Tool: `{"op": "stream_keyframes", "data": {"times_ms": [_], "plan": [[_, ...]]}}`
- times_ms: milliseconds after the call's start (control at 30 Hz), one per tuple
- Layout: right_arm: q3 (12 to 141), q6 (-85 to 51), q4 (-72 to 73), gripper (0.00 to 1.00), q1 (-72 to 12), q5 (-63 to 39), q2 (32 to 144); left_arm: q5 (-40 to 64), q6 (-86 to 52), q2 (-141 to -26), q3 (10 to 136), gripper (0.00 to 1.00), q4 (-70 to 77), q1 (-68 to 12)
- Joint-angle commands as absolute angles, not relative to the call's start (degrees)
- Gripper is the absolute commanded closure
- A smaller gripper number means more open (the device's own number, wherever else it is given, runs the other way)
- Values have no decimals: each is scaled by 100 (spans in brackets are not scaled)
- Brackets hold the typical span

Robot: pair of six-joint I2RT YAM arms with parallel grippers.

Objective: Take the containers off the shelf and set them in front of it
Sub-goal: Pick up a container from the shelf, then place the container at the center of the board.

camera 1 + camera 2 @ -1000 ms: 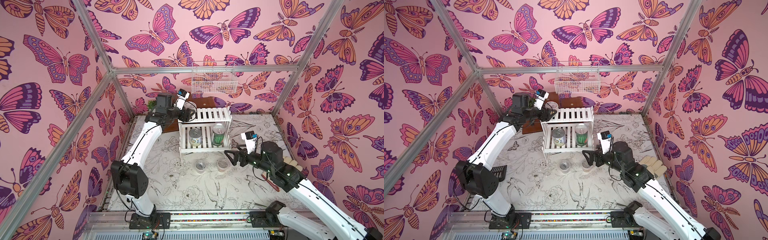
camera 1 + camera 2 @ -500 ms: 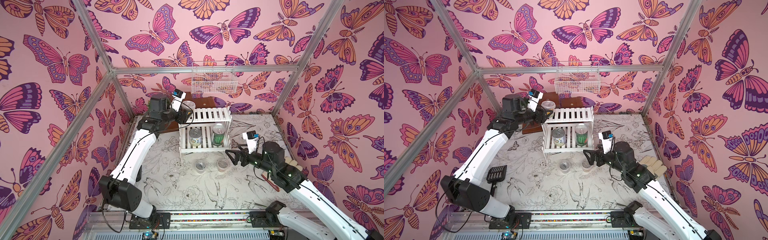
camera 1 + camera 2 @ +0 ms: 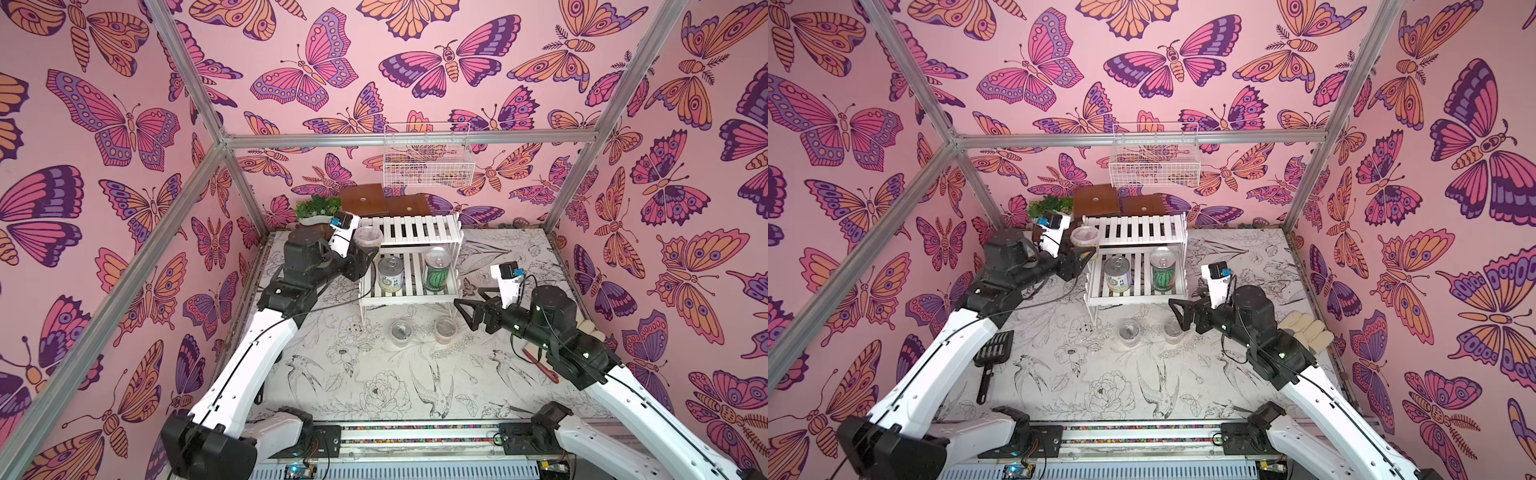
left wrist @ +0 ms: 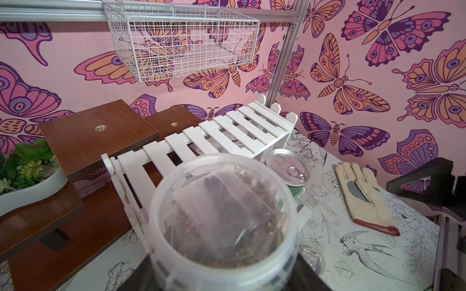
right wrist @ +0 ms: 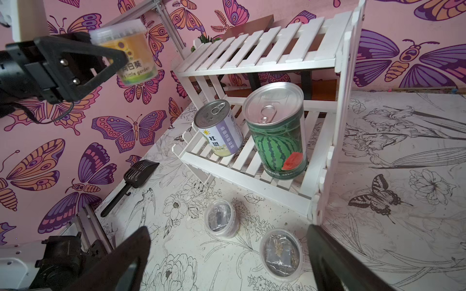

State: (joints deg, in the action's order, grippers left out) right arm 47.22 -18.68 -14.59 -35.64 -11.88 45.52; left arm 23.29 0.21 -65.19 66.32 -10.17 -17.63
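Clamping yellow cup (image 3: pixel 368 237), left gripper (image 3: pixel 367 254) holds it in the air beside the shelf (image 3: pixel 419 230) top tier, clear of the slats. Right gripper (image 3: pixel 467 308) has jaws wide and empty, near the shelf's front. Pale can (image 3: pixel 390 274) and melon can (image 3: pixel 437 272) stand upright on the lower tier. Cup (image 3: pixel 401 332) and second cup (image 3: pixel 446 329) sit on the table (image 3: pixel 374 374) in front.

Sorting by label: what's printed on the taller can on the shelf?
The taller can: green striped watermelon, red slice; clearest in the right wrist view.
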Motion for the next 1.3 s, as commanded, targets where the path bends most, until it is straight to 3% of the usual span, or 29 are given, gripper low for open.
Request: {"op": "stream_keyframes", "data": {"times_ms": [0,400,767,1267], "plan": [[4702,-1938,-1455,1,-3520,-1289,4486,2052,-152,-5932,6138,43,-522,-1898],[4642,-1967,-1539,1,-3518,-1537,4353,595,-622,-4308,4265,44,-263,-2853],[4535,-1937,-1545,1,-3515,-1650,4253,-1227,-672,-4103,3146,47,248,-4455],[4597,-1920,-1661,1,-3516,-1649,4183,-1599,-723,-3629,1381,47,1774,-4587]]}}
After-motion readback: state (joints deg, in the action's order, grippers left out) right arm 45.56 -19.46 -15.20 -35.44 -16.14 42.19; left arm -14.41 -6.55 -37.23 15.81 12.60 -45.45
